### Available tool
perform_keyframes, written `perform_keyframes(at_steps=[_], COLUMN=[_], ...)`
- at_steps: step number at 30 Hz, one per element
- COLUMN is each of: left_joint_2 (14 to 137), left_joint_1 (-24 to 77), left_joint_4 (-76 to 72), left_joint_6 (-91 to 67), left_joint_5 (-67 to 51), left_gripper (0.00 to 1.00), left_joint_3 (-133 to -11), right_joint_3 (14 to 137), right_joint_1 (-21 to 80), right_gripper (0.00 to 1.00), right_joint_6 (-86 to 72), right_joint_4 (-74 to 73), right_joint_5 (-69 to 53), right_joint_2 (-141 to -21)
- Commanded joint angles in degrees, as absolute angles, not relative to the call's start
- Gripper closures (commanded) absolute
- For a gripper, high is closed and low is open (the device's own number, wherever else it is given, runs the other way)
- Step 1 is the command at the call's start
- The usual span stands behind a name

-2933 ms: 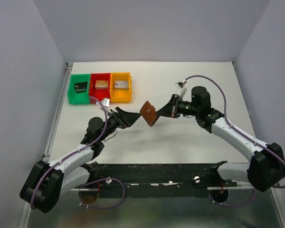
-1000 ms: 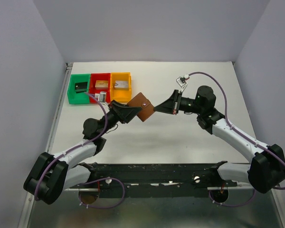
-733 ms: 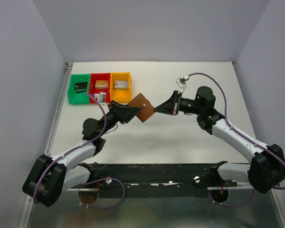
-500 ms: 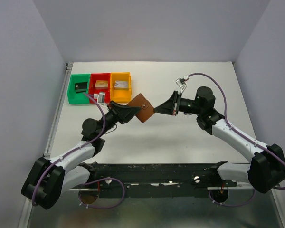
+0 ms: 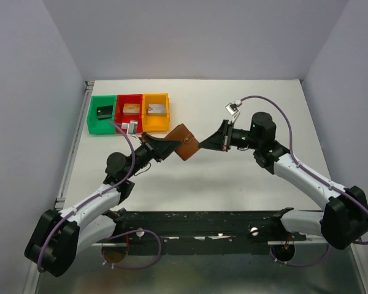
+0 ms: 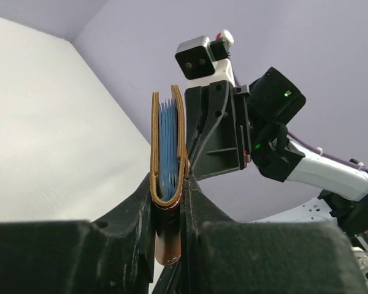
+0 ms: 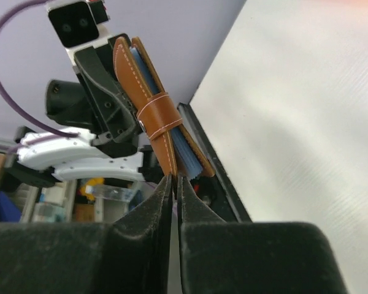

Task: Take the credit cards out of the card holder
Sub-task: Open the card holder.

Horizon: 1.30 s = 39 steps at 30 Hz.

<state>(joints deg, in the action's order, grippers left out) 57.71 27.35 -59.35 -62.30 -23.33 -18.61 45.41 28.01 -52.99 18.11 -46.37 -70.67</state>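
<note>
Brown leather bifold card holder is held in the air above the white table, between the two arms and just in front of the orange plastic bin. The left gripper is clamped across the folded spine. The right gripper has its fingers almost together, pinching a thin leather edge at the opposite end.

The step in hand appears to be opening the holder. Keep the left grip firm on the spine. Free the leather strap that wraps both leaves before pulling, or the pinched edge is likely to slip out.

The leaves stand closed, with blue-grey lining showing between them. No separate credit cards can be made out.
</note>
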Motion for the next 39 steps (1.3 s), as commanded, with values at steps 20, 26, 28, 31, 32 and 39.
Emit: perform_keyframes(at_steps=[20,26,28,31,32,39], left_joint_2=[65.56,67.76,68.2,68.47,68.47,68.73], left_joint_1=[41.65,44.21,45.0,45.53,45.7,45.88], left_joint_4=[4.83,7.64,8.0,8.17,8.17,8.17], left_joint_6=[-51.06,-53.43,-53.96,-54.58,-54.67,-55.11], left_joint_5=[-4.84,-1.67,-1.49,-1.32,-1.23,-1.5], left_gripper=[1.0,1.0,1.0,1.0,1.0,1.0], left_joint_3=[-54.57,-57.92,-58.36,-58.36,-58.36,-58.45], right_joint_3=[66.09,67.5,68.02,68.55,68.64,69.26], right_joint_1=[53.16,55.37,55.28,55.37,55.37,55.37], right_gripper=[0.32,0.34,0.35,0.36,0.36,0.38], right_joint_6=[-11.51,-13.27,-13.97,-14.24,-14.33,-14.77], right_joint_4=[-34.36,-33.22,-33.31,-33.05,-32.61,-31.73], right_joint_5=[23.71,28.3,29.09,29.79,29.62,26.64], right_joint_2=[-61.69,-64.68,-65.56,-66.36,-66.62,-67.67])
